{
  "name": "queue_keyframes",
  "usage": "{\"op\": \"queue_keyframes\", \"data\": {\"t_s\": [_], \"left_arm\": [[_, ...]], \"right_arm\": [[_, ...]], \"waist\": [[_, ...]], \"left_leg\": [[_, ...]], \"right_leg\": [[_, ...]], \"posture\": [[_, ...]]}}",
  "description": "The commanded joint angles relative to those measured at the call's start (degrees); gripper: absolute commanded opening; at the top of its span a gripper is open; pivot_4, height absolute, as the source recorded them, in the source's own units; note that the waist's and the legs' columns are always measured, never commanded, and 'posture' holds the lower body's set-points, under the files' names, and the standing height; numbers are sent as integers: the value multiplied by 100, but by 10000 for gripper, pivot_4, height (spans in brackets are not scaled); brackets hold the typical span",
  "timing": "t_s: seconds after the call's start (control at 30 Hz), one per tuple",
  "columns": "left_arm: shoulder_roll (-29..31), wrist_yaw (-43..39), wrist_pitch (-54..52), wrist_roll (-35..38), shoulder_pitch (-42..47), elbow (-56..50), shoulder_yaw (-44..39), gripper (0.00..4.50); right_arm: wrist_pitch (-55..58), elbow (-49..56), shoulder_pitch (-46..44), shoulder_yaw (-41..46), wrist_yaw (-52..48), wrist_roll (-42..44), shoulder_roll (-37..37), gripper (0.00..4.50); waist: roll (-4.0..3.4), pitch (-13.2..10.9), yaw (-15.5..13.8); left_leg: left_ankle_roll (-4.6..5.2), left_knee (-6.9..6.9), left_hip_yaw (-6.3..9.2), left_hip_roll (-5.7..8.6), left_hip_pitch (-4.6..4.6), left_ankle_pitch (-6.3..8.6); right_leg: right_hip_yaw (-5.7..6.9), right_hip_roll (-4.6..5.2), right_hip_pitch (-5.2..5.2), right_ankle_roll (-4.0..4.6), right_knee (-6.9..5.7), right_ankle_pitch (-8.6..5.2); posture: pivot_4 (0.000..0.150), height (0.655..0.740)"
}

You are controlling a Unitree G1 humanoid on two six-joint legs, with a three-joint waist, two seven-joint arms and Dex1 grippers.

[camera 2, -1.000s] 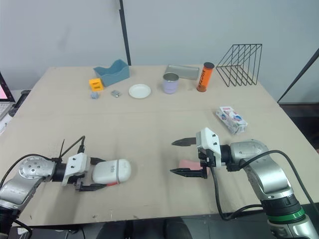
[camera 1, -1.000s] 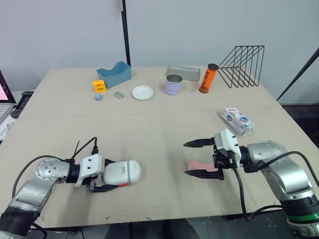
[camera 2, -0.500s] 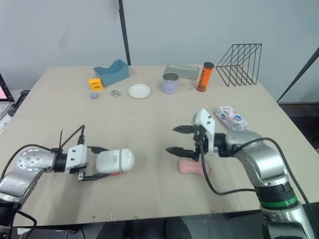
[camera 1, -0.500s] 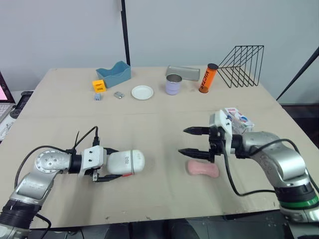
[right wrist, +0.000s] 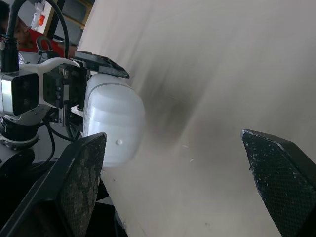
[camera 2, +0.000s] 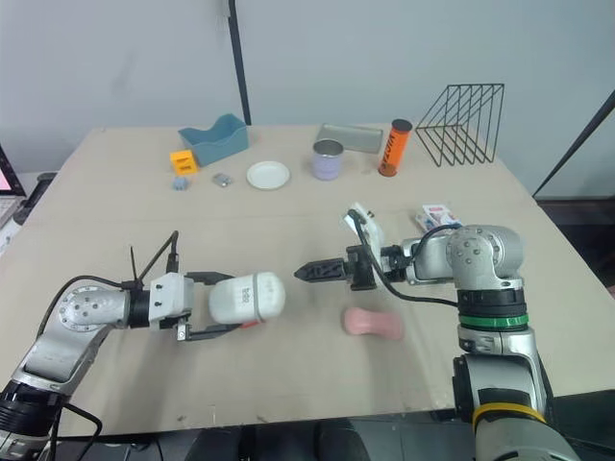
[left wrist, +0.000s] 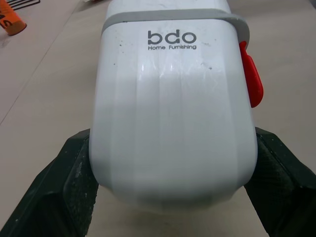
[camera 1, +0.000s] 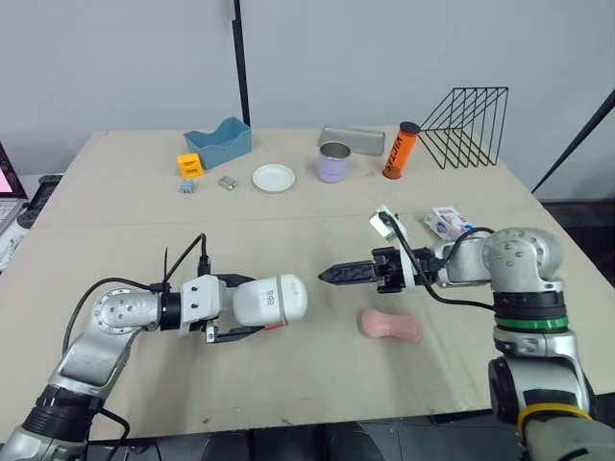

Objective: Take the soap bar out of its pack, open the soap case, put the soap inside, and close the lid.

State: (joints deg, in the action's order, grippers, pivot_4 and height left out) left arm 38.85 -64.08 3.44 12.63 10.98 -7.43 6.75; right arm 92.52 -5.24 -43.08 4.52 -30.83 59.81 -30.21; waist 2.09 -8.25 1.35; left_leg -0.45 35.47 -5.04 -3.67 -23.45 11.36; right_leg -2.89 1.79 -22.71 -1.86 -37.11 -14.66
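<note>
Soap pack (camera 1: pixel 448 223) half hidden behind right arm (camera 1: pixel 471 261); small grey object (camera 1: pixel 229 182) too small to identify.

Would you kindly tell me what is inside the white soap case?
Its inside is hidden: the soap case, gripped by the left hand, has its lid closed. The pink soap bar lies outside it on the table.

Along the far side of the tan table (camera 1: pixel 288 206), left to right: an orange block (camera 1: pixel 191 165) just near of a blue bin (camera 1: pixel 219 143); a small bluish bit (camera 1: pixel 188 185); a small grey bit (camera 1: pixel 229 182); a white plate (camera 1: pixel 274 179); a lilac cup (camera 1: pixel 333 162) before a flat metal tray (camera 1: pixel 352 140); an upright orange tube (camera 1: pixel 402 151); a black wire rack (camera 1: pixel 466 128) far right.
</note>
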Motion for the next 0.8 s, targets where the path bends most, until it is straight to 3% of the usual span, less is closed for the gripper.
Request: {"op": "queue_keyframes", "data": {"t_s": [0.03,0.37,0.77,0.8], "left_arm": [[1,57,29,10,102,-212,-12,34754],[-98,-35,-135,81,228,-137,199,34754],[-312,8,-179,35,539,41,264,34754],[-314,9,-177,31,540,44,265,34754]], "right_arm": [[-2,-24,-54,15,663,835,96,45000],[-2,-256,-141,16,2074,2301,434,45000],[-2,-360,73,14,2785,2714,710,45000],[-2,-381,74,19,2833,2747,713,42573]], "waist": [[0,0,1],[0,1,7],[1,2,9],[1,3,9]], "left_leg": [[0,0,1,0,0,0],[2,1,2,-11,-14,-1],[12,5,11,-11,-40,-8],[13,5,11,-11,-41,-8]], "right_leg": [[-3,-6,-1,-1,0,0],[-38,-44,-15,-10,0,6],[-35,-48,-35,-18,0,13],[-35,-48,-36,-18,0,13]], "posture": [[1500,7393],[1500,7393],[1500,7393],[1500,7393]]}}
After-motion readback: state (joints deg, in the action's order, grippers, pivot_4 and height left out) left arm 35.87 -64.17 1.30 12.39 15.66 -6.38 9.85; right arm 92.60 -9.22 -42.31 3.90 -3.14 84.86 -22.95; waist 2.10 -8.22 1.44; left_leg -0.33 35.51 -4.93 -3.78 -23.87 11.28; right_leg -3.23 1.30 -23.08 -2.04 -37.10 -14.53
